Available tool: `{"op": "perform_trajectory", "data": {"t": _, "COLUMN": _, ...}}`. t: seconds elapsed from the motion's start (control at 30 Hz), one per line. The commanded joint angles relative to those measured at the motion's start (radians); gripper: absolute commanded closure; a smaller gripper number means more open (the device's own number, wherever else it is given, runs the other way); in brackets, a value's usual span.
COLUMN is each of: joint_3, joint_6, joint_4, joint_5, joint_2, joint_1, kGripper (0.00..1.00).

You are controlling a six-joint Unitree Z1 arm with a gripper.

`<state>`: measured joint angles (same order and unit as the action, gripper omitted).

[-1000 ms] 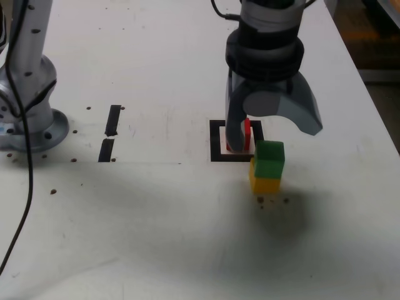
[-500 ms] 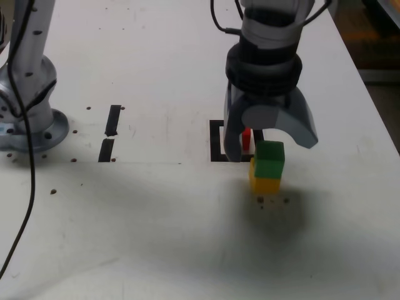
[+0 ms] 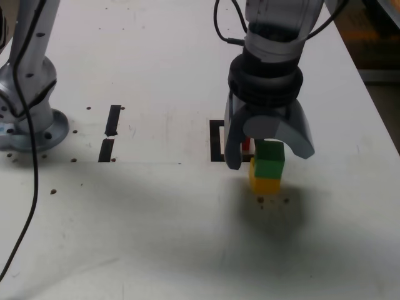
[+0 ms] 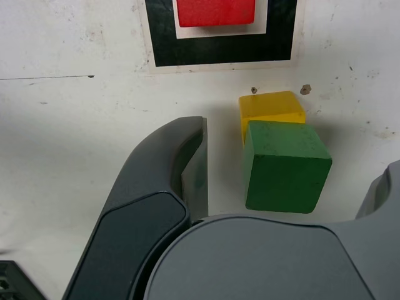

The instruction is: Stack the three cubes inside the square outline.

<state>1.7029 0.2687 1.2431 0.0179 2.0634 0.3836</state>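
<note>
1. I am working over a white table, its top lying scuffed and dotted with small dark specks.
2. Two short black tape strips are lying toward the exterior view's left.
3. A darker floor is showing past the table's far right edge.

text: none readable | labels: none (table, cubes, arm all unmarked)

A solid red cube is showing inside the black tape square outline. A plain green cube is sitting over a yellow cube on the white counter.
</note>
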Motion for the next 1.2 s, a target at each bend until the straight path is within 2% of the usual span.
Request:
{"op": "perform_trajectory", "data": {"t": 0.0, "joint_3": -0.003, "joint_6": 0.000, "joint_4": -0.004, "joint_5": 0.001, "joint_2": 0.007, "joint_1": 0.001, "kGripper": 0.09}}
{"op": "perform_trajectory", "data": {"t": 0.53, "joint_3": -0.010, "joint_6": -0.007, "joint_4": -0.020, "joint_5": 0.017, "joint_2": 0.042, "joint_1": 0.002, "kGripper": 0.11}}
{"op": "perform_trajectory", "data": {"t": 0.8, "joint_3": -0.011, "joint_6": -0.008, "joint_4": -0.022, "joint_5": 0.018, "joint_2": 0.049, "joint_1": 0.004, "kGripper": 0.16}}
{"op": "perform_trajectory", "data": {"t": 0.97, "joint_3": -0.013, "joint_6": -0.005, "joint_4": -0.024, "joint_5": 0.014, "joint_2": 0.049, "joint_1": 0.008, "kGripper": 0.27}}
{"op": "perform_trajectory", "data": {"t": 1.1, "joint_3": -0.007, "joint_6": 0.000, "joint_4": -0.032, "joint_5": 0.000, "joint_2": 0.048, "joint_1": 0.015, "kGripper": 0.40}}
{"op": "perform_trajectory", "data": {"t": 1.17, "joint_3": -0.001, "joint_6": 0.001, "joint_4": -0.044, "joint_5": -0.013, "joint_2": 0.047, "joint_1": 0.020, "kGripper": 0.50}}
